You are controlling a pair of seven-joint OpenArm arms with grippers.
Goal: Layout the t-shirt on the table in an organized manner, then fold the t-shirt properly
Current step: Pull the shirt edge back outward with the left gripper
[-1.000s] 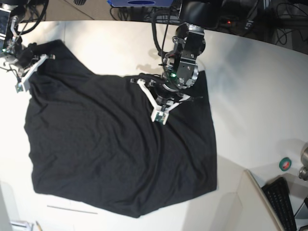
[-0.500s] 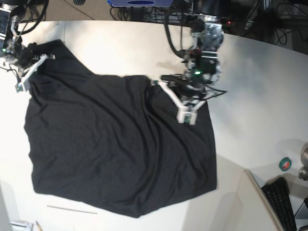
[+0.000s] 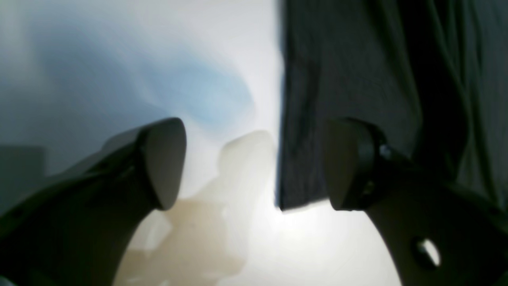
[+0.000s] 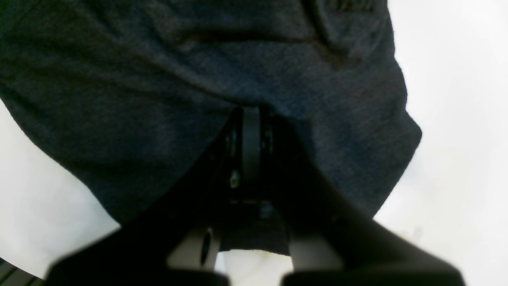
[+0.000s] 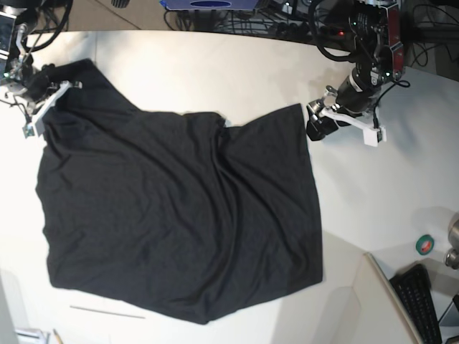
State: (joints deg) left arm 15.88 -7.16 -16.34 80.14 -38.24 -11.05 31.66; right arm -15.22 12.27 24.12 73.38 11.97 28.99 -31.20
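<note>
The black t-shirt (image 5: 179, 215) lies spread over the off-white table (image 5: 179, 72), with soft folds running through its middle. My left gripper (image 5: 315, 127) hovers just past the shirt's far right corner, off the fabric. In the left wrist view it (image 3: 254, 163) is open and empty, with the t-shirt (image 3: 357, 59) edge running beside the right finger over bare table (image 3: 119, 59). My right gripper (image 5: 41, 82) stays at the far left corner. The right wrist view shows it (image 4: 251, 115) shut on a bunched bit of the t-shirt (image 4: 198, 59).
A green tape roll (image 5: 424, 244) and a metal object (image 5: 453, 244) sit at the right edge. A black keyboard (image 5: 419, 301) lies on a lower surface at the near right. Cables and equipment line the curved far edge. A thin seam line (image 5: 107, 310) runs near the front left.
The left gripper moved to the right, past the shirt's far corner, and opened. It now stands off the fabric. The right arm has not moved.
</note>
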